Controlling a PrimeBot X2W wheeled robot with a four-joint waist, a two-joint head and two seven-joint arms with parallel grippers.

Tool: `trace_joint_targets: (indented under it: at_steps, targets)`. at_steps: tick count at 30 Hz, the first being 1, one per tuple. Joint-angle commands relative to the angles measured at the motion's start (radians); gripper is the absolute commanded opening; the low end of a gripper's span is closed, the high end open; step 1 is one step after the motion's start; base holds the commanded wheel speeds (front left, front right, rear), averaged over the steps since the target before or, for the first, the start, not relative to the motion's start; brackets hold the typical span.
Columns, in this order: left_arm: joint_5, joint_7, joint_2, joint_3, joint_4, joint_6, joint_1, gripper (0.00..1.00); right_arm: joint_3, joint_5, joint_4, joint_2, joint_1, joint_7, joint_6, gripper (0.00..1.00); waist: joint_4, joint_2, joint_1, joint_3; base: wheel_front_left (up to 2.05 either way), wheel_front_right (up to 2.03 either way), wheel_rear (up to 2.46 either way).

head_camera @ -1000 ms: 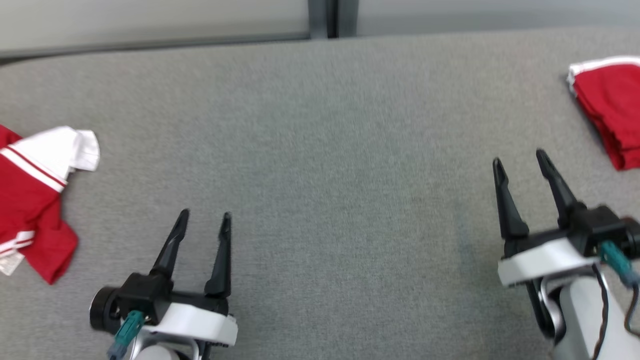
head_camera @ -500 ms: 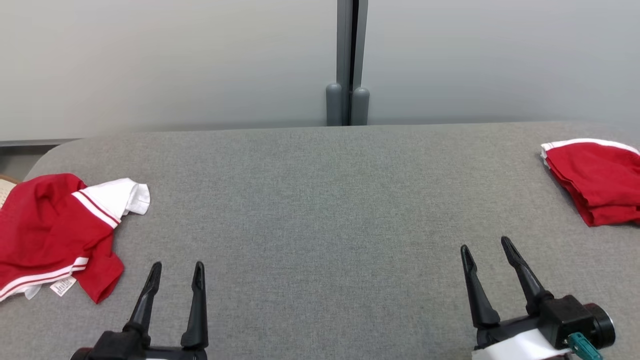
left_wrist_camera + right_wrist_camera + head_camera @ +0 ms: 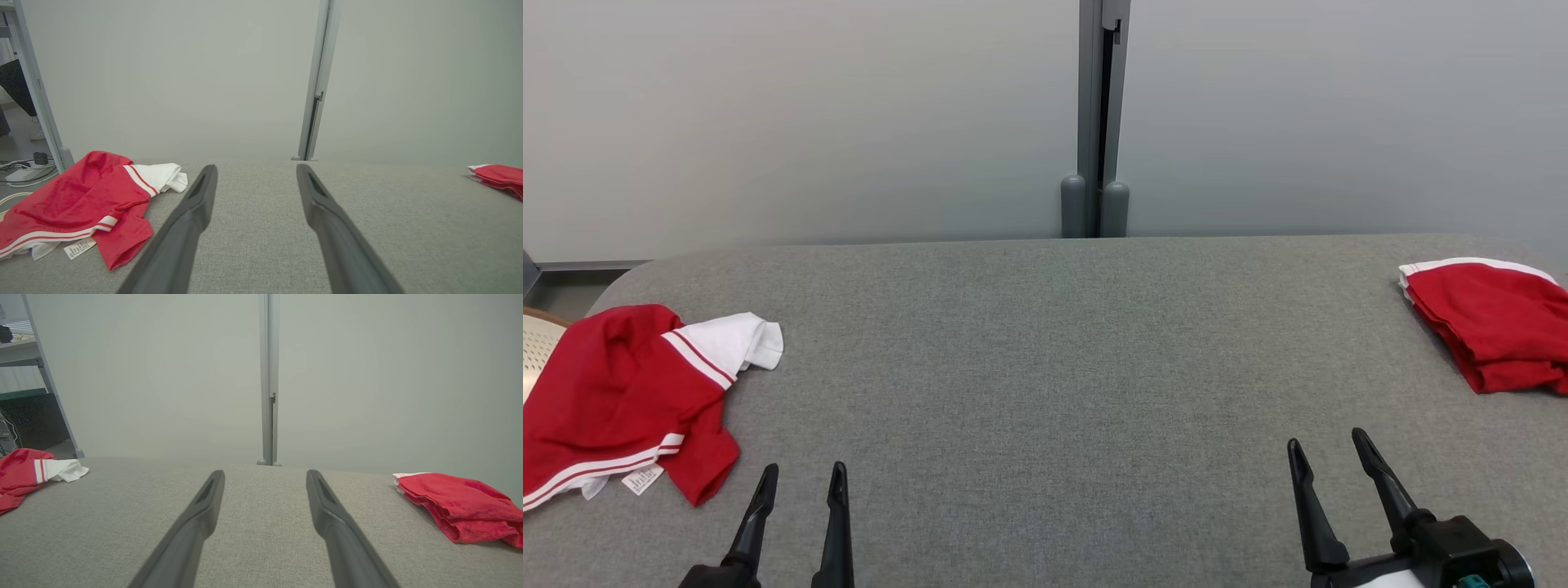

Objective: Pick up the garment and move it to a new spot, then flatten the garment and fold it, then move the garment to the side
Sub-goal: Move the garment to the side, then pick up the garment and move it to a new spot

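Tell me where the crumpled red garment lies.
Head view: the crumpled garment lies at the left end of the grey table, near the left gripper, untouched.

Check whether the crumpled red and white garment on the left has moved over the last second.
No. The crumpled garment keeps its place and folds at the left corner of the table; the camera tilted up, shifting the whole picture.

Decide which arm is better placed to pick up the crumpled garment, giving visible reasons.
Left, probably. The open left gripper sits beside the crumpled garment; the right gripper is far across the table, near the folded garment.
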Motion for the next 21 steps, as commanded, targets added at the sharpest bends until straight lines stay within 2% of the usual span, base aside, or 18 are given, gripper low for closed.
trace_joint_targets:
  at_steps: [1, 15, 21]
  targets:
    - [0.004, 0.0, 0.003, 0.002, 0.002, -0.002, 0.005, 1.0, 0.004, 0.008, -0.002, 0.0, 0.011, -0.005, -0.002, 1.0, 0.001, -0.0001, 0.0, -0.001, 0.0, 0.0, 0.0]
    - [0.014, 0.0, 0.003, -0.008, 0.021, -0.01, 0.01, 1.0, 0.009, -0.004, 0.002, 0.0, 0.033, -0.005, -0.002, 1.0, 0.008, -0.0001, 0.0, -0.007, 0.0, 0.0, 0.0]
    - [0.016, 0.0, 0.003, -0.011, 0.033, -0.009, 0.002, 1.0, 0.025, 0.003, 0.0, 0.0, 0.042, -0.005, -0.002, 1.0, 0.061, -0.0001, 0.0, -0.006, 0.0, 0.0, 0.0]
